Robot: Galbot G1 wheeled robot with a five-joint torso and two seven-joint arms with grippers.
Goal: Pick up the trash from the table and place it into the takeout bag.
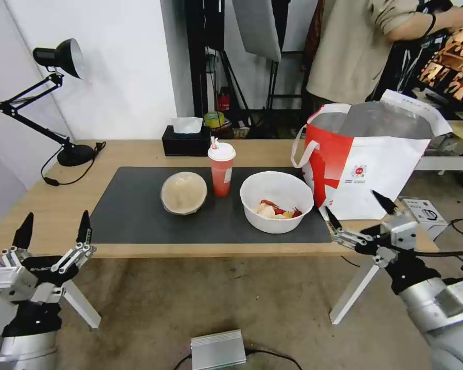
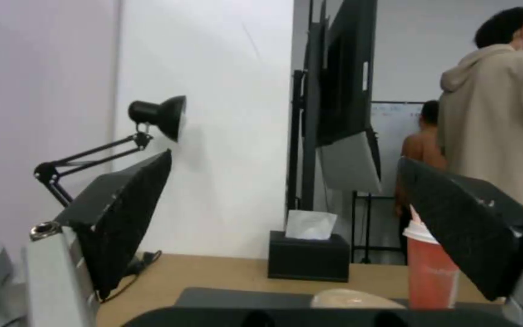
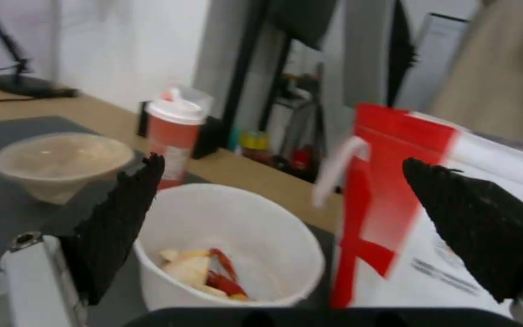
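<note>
Beside the takeout bag (image 1: pixel 375 164), the right gripper (image 1: pixel 359 208) hovers open; left gripper (image 1: pixel 53 231) open too.

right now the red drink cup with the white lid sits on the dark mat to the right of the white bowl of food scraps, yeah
Not quite: in the head view the red drink cup with white lid stands to the left of the large white round bowl of food scraps. It is on the dark grey rectangular mat.

Black desk lamp (image 1: pixel 56 92); black tissue box (image 1: pixel 186 140); silver box (image 1: pixel 218 349) on floor.
</note>
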